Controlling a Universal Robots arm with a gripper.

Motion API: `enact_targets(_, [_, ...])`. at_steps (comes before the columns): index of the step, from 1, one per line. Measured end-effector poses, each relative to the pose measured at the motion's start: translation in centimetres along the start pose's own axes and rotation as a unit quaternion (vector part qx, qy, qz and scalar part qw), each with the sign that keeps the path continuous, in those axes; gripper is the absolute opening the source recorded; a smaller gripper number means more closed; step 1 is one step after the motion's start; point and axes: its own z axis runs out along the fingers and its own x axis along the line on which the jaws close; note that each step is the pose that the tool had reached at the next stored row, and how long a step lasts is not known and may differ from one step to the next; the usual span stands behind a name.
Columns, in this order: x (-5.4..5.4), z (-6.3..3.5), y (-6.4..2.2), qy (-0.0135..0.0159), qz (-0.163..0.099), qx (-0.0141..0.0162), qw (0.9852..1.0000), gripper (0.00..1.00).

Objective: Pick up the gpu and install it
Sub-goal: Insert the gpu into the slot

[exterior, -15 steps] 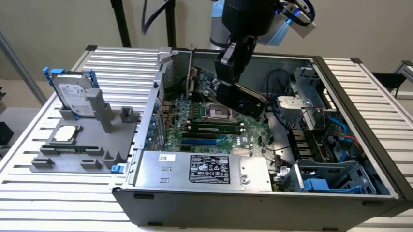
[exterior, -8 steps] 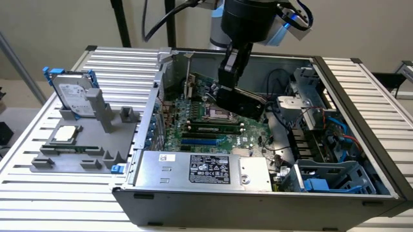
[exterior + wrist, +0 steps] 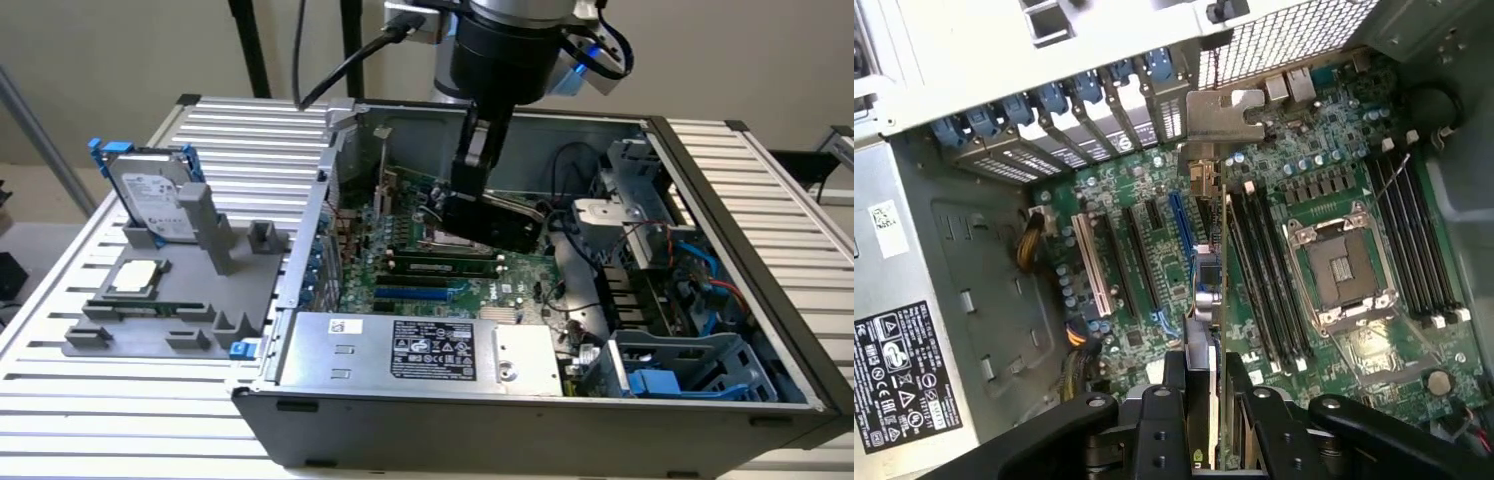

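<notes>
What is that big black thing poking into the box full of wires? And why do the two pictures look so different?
That is a robot arm. Its claw pinches a gpu, a flat card, close to the green motherboard inside an open computer case. One picture comes from a camera standing off to the side of the table. The other comes from a camera on the arm's wrist, looking down along the card. Next to the case, a grey holder carries a hard drive with a blue frame and a square processor chip.
</notes>
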Motion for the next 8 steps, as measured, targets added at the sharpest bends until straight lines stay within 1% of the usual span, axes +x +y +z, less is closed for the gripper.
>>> enact_targets(5, [0.0,0.92,0.16,0.0008,-0.033,0.0007,0.9995,0.27])
enact_targets(8, [0.2,1.51,0.69,0.0006,-0.040,0.0017,0.9992,0.27])
